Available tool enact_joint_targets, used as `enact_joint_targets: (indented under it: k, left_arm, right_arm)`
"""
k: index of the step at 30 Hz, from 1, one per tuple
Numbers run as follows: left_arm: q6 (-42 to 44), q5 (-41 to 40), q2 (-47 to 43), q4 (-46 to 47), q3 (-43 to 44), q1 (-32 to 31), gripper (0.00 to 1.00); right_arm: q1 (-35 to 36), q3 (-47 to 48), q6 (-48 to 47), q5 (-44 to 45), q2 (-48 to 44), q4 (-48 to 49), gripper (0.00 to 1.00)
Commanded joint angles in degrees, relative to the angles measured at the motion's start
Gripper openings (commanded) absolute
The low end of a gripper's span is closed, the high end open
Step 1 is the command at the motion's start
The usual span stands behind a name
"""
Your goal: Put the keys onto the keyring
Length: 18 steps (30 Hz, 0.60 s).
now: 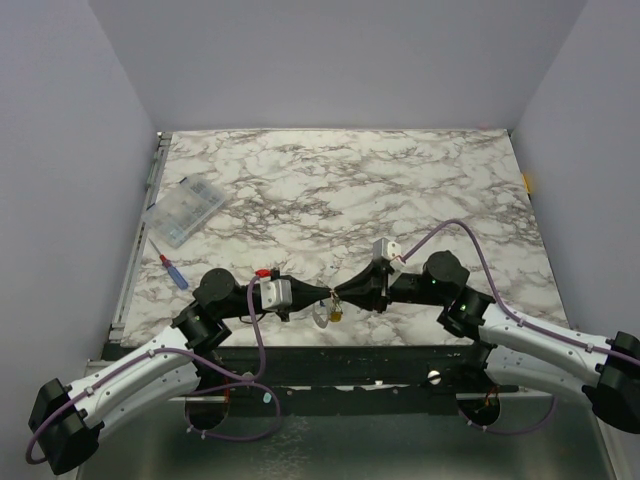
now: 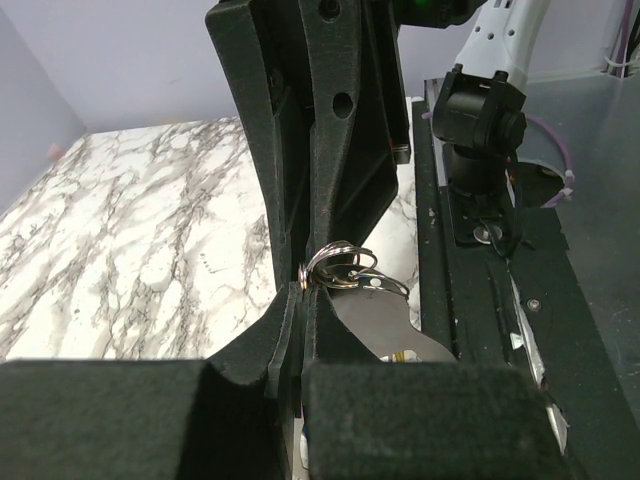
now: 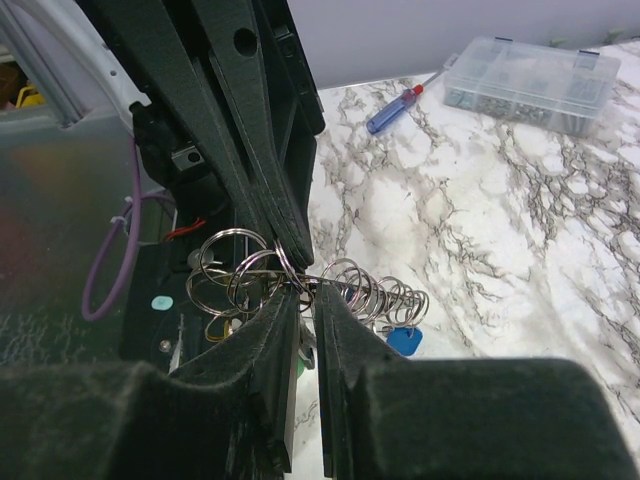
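Plainly both arms share one bundle: the left gripper [image 2: 303,305] is pressed together on the keyring [image 2: 340,268], and the right gripper [image 3: 308,300] is still slightly open around it from the opposite side, probably to steady the loop while it is pried open. Below, the keys [image 1: 330,314] dangle over the near edge of the marble table [image 1: 400,180]. A clear box [image 1: 185,210] and a screwdriver [image 1: 172,270] lie close together at far left, and plain grey walls [image 1: 60,150] enclose everything.
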Motion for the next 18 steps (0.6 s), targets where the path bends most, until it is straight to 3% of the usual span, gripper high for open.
enact_joint_targets:
  k: [1,14,18]
  left_arm:
    - [-0.87,-0.24,-0.28,3.06,-0.38,-0.42,0.00]
    - [-2.36,-3.83,0.98,3.80,-0.52,-0.49,0.00]
    - [-2.60,-4.01,1.58,3.88,-0.43,-0.56,0.00]
  right_arm:
    - [0.44,1.82,0.91,-0.97,0.23,3.95,0.21]
    - [0.44,5.46,1.44,-1.83,3.72,2.23,0.26]
    - [0.49,5.78,1.08,-2.44,4.28,2.33,0.23]
